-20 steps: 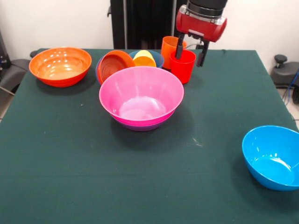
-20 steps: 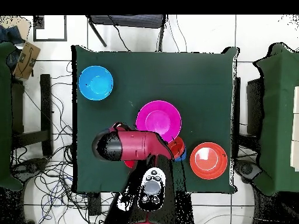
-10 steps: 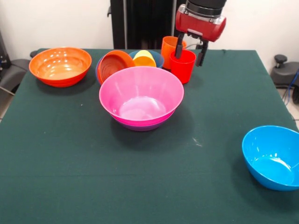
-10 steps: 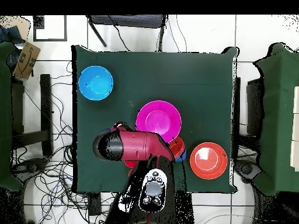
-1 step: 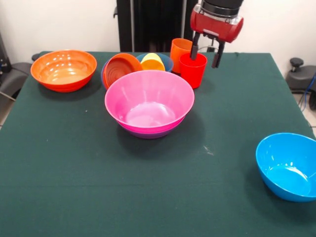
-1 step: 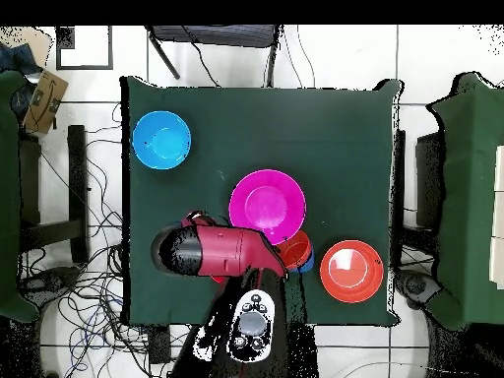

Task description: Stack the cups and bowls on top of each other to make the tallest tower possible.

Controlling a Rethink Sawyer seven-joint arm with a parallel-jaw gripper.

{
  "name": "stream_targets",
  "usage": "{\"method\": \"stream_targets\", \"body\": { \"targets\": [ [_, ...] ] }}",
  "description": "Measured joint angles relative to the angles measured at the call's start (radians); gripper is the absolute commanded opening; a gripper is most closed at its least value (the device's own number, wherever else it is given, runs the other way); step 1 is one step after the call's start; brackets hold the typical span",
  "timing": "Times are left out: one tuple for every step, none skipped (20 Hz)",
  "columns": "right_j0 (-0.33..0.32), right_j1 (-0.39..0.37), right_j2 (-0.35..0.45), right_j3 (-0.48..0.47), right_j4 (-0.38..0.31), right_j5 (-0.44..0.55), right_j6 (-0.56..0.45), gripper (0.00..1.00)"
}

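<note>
My gripper [image 5: 206,54] hangs open at the back of the table, above the red cup [image 5: 193,70]. One finger is over the cup's mouth and the other is outside its right wall. The orange cup [image 5: 178,48] stands just behind the red one. A yellow cup [image 5: 152,61] lies in a small blue bowl [image 5: 166,62]. The large pink bowl [image 5: 149,101] [image 6: 267,204] rests in the purple bowl [image 5: 148,134]. A small orange bowl [image 5: 121,69] leans in another blue bowl [image 5: 104,75]. In the overhead view the arm hides the gripper.
The large orange bowl [image 5: 64,69] [image 6: 350,271] sits at the back left in the front view. The bright blue bowl [image 5: 289,165] [image 6: 161,140] stands at the right edge near the front. The green tablecloth [image 5: 74,168] covers the table.
My gripper has shifted a little right, and its left finger is still over the red cup. The cup and bowls have not moved.
</note>
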Motion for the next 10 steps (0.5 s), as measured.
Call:
{"method": "stream_targets", "body": {
  "targets": [
    [0.002, 0.0, 0.0, 0.004, 0.002, 0.0, 0.0, 1.0],
    [0.004, 0.0, 0.0, 0.009, 0.003, 0.0, 0.0, 1.0],
    [0.007, 0.0, 0.0, 0.014, 0.003, 0.0, 0.0, 1.0],
    [0.011, 0.0, 0.0, 0.02, 0.003, 0.0, 0.0, 1.0],
    [0.014, 0.0, -0.001, 0.026, 0.003, 0.0, 0.0, 1.0],
    [0.018, 0.0, -0.001, 0.031, 0.003, 0.0, 0.0, 1.0],
    [0.02, 0.0, -0.001, 0.035, 0.003, 0.0, 0.0, 1.0],
    [0.023, 0.0, -0.002, 0.039, 0.003, 0.0, 0.0, 1.0],
    [0.027, 0.0, -0.003, 0.043, 0.003, 0.0, 0.0, 1.0],
    [0.031, 0.0, -0.003, 0.047, 0.003, 0.0, 0.0, 1.0]
  ]
}}
